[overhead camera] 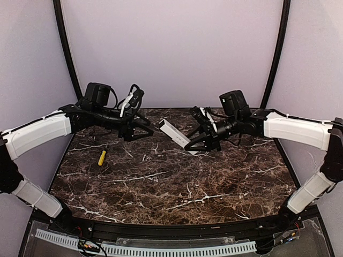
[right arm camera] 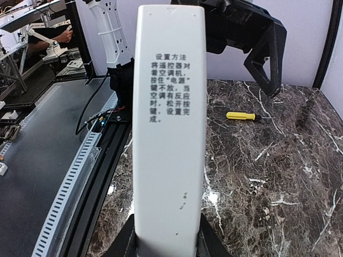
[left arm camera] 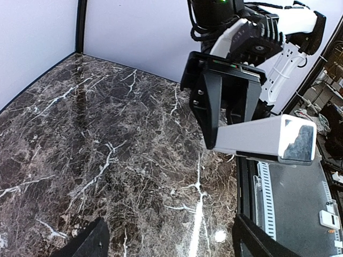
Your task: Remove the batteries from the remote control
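1. Remote control [overhead camera: 176, 134] is held tilted above the marble desk [overhead camera: 161, 187], with its printed face toward the right wrist camera.
2. Right hand [overhead camera: 195, 144] pinches one end of it.
3. Left hand [overhead camera: 154, 129] is spread near the other end, not touching it.
4. Yellow-handled screwdriver [overhead camera: 101, 157] lies on the desk's left side.

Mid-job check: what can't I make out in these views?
Batteries: none seen; in the right wrist view the remote control shows only its printed face, other side hidden.
Right gripper contact: cut off by that view's bottom edge.
Top view: remote too small for seams.
Left wrist view: right gripper hides remote's far end.
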Tool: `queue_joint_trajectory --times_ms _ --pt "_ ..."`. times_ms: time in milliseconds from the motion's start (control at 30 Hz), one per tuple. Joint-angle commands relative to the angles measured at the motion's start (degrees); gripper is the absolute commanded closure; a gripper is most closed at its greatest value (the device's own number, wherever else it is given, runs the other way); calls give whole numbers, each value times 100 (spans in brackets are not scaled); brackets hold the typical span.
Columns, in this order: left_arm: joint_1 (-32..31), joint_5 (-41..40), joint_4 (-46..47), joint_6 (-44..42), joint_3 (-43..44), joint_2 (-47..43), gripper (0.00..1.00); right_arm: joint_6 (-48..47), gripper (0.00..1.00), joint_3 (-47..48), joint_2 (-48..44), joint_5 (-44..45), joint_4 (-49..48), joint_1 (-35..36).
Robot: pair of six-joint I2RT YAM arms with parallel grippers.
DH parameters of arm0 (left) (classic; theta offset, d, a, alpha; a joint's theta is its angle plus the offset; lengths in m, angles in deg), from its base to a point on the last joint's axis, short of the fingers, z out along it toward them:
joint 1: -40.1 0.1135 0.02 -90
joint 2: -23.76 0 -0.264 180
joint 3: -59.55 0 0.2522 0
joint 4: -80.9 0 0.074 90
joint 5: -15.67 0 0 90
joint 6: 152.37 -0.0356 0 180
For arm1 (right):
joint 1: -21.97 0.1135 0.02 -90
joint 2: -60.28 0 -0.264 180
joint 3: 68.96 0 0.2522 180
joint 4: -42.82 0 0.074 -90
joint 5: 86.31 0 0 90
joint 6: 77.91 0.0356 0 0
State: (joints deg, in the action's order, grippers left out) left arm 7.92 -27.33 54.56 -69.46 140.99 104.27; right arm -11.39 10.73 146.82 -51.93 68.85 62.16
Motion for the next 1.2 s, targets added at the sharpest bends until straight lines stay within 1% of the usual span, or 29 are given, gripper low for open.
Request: queue_joint_trajectory --times_ms 0,167,433,767,967,1067,1133,1167 --pt "-181 311 347 -150 -368 -276 21 80 100 307 164 -19 8 56" --pt "-263 284 585 -187 -638 -403 19 -27 100 575 430 225 403 165" --pt "-331 196 665 -244 -730 -386 19 -130 100 891 747 374 722 324" --pt "-370 251 690 -272 -765 -325 24 -311 100 1213 1051 350 1181 435" --pt "-401 292 681 -276 -780 -291 24 -411 100 1366 1175 384 1485 466" --pt "-421 291 648 -302 -775 -261 27 -429 100 1385 1205 402 1514 483" --pt "-439 298 624 -313 -769 -237 30 -433 100 1388 1203 402 1522 491" --pt "-443 293 618 -322 -762 -229 34 -435 100 1392 1214 395 1530 490"
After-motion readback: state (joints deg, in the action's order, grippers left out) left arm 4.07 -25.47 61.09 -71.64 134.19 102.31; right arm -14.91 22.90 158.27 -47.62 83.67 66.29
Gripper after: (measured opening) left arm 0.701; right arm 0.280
